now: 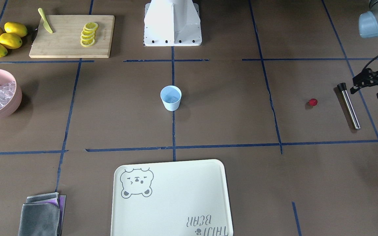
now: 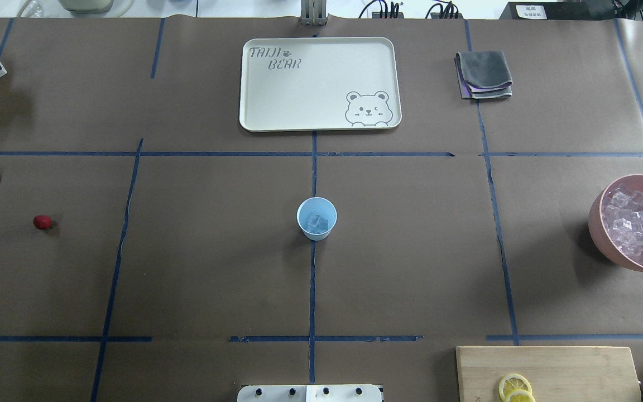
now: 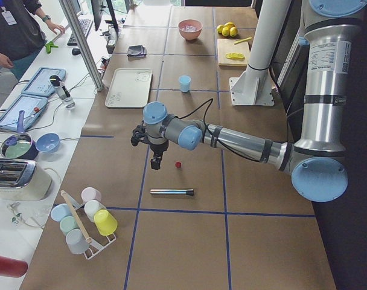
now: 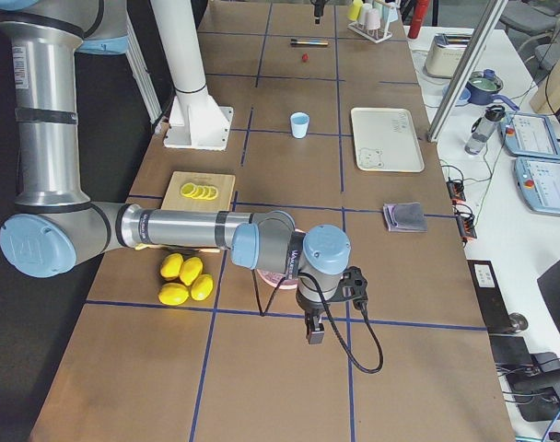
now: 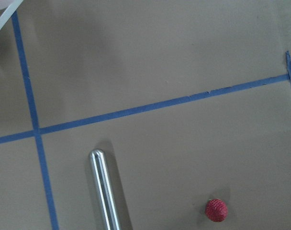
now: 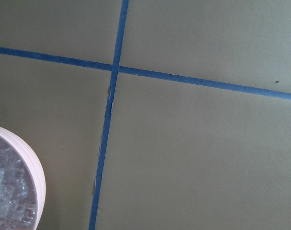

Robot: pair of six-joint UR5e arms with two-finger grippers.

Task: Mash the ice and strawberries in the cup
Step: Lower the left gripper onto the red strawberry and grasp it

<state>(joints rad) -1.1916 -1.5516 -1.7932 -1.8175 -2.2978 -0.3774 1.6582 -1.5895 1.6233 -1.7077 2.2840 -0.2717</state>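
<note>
Brown table [image 1: 225,114], cup [image 1: 171,105], strawberry [image 1: 313,102], steel rod [image 1: 349,107], tray [image 1: 176,196], cloth [image 1: 39,218], bowl [image 1: 15,98]

Brown paper covers the table [image 2: 187,251], crossed by blue tape lines [image 2: 312,290]. At centre frame, the cup [image 2: 316,234] is light blue, its ice [image 2: 318,222] clear and whitish. The strawberry [image 2: 42,222] at left is bright red. The tray [image 2: 277,100] up top is cream with a grey bear drawing and lettering; the bowl [image 2: 598,229] at right is pink, the cloth [image 2: 483,70] grey and purple.

"TAIJI BEAR" it read, with a little paw print, lettered across one corner of the cream tray [image 2: 321,84]. A small stamp sat on the cutting board [image 1: 64,39], too tiny to read.
</note>
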